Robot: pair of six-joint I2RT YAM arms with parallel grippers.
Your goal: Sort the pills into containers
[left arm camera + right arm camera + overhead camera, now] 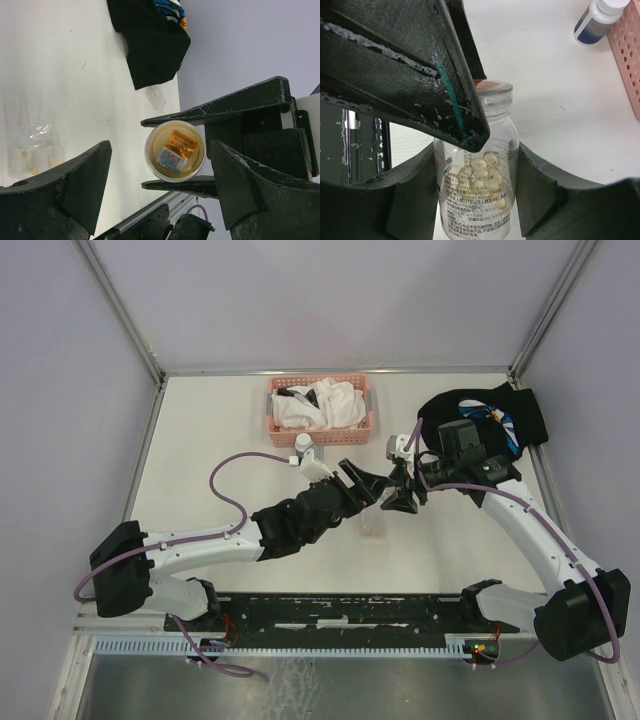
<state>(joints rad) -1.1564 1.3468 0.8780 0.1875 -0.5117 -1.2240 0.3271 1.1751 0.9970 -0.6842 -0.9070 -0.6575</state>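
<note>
My right gripper is shut on a clear pill bottle that holds yellowish pills, with one finger on each side of its body. The bottle's gold cap faces my left gripper, which is open with its fingers on either side of the cap. Both grippers meet above the middle of the table: the left gripper and the right gripper. Below them on the table lies the small clear container. The left wrist view shows the container with a few pills inside.
A pink basket with white cloths stands at the back, and a white bottle stands in front of it. A black cloth lies at the back right. Next to that cloth, a small clear cap-like piece rests on the table.
</note>
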